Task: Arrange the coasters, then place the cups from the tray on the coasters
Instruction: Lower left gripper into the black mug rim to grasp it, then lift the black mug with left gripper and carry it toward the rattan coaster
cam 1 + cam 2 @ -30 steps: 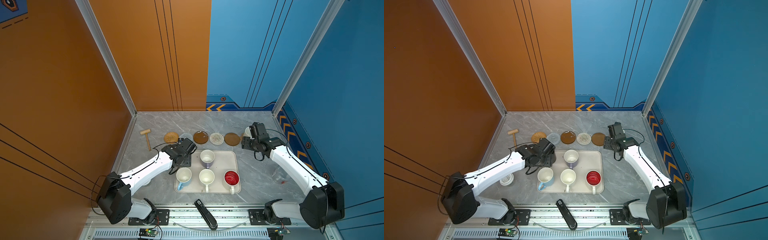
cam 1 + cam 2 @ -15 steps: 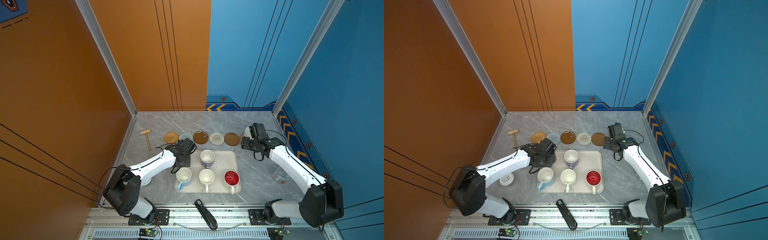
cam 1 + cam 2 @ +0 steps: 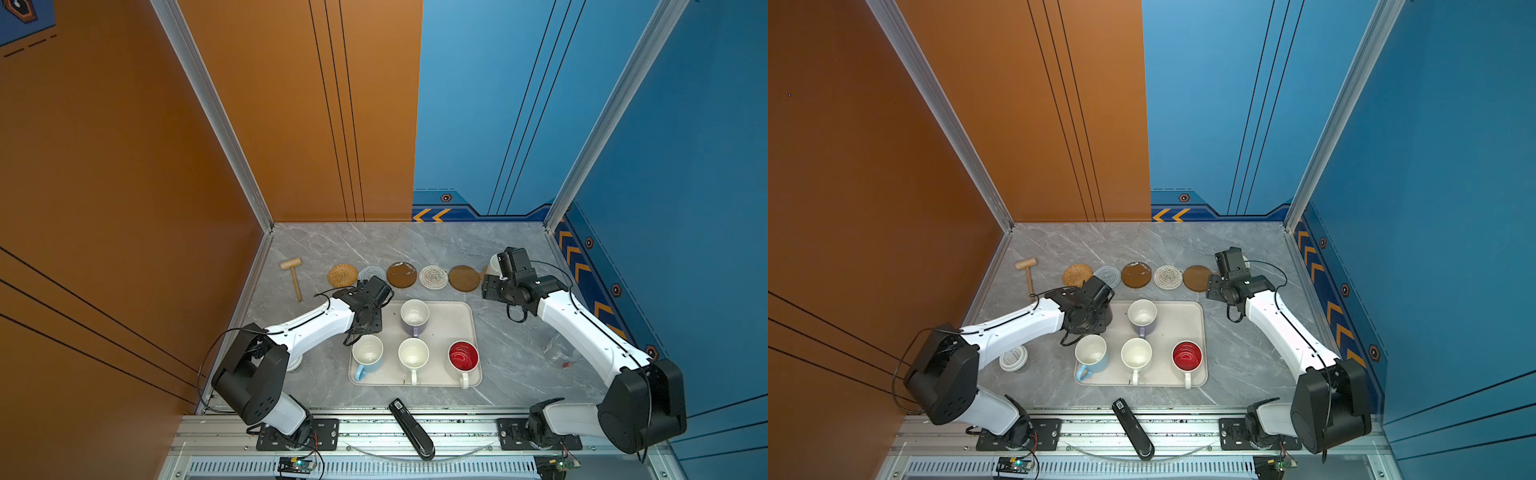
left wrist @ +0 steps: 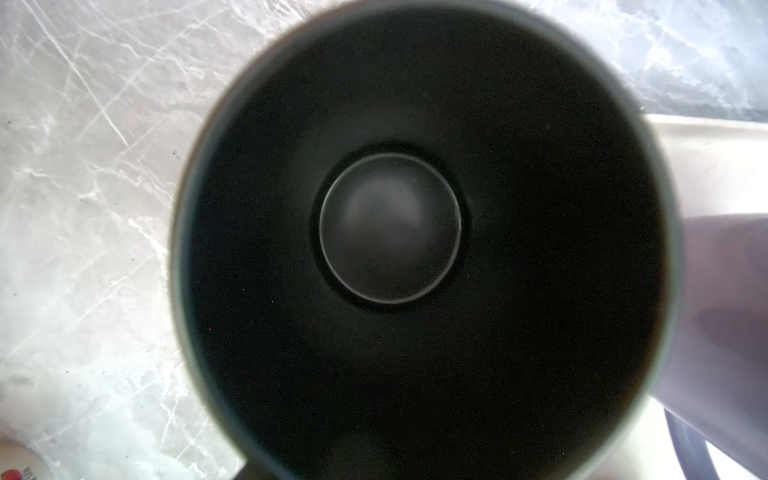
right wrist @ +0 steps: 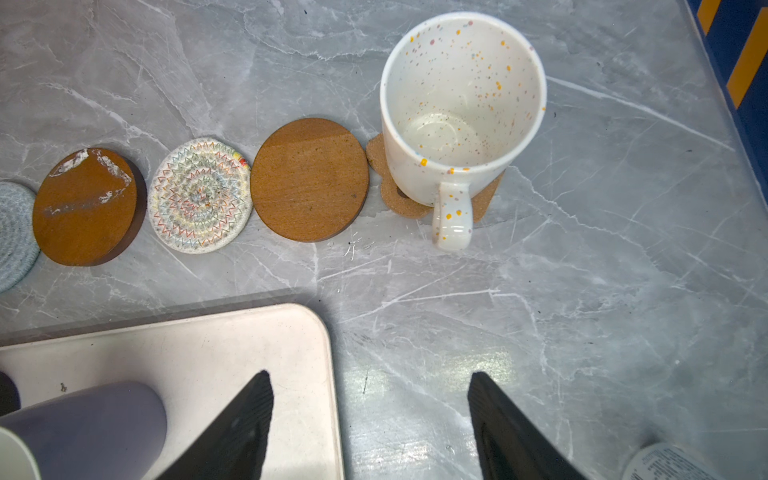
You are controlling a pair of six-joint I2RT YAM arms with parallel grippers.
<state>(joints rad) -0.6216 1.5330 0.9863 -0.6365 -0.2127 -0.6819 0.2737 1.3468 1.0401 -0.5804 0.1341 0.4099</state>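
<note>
The left tool (image 3: pixel 367 322) hovers over the black mug (image 4: pixel 390 228) at the tray (image 3: pixel 463 320) corner, grip untellable; the right tool (image 5: pixel 370 382) gapes empty. Six coasters (image 3: pixel 343 275) line the table (image 3: pixel 415 245); four more mugs (image 3: pixel 414 313) fill the tray. Only the right wrist view shows the speckled mug (image 5: pixel 461 104) sitting on the paw coaster (image 5: pixel 390 195).

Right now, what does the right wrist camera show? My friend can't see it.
A speckled cream mug stands on a paw-shaped coaster, ending a row of bare coasters: plain brown disc, white crocheted round, scuffed brown disc, grey crocheted round. Nearer the camera, the open right gripper hangs by the corner of the cream tray with a lavender mug.
</note>
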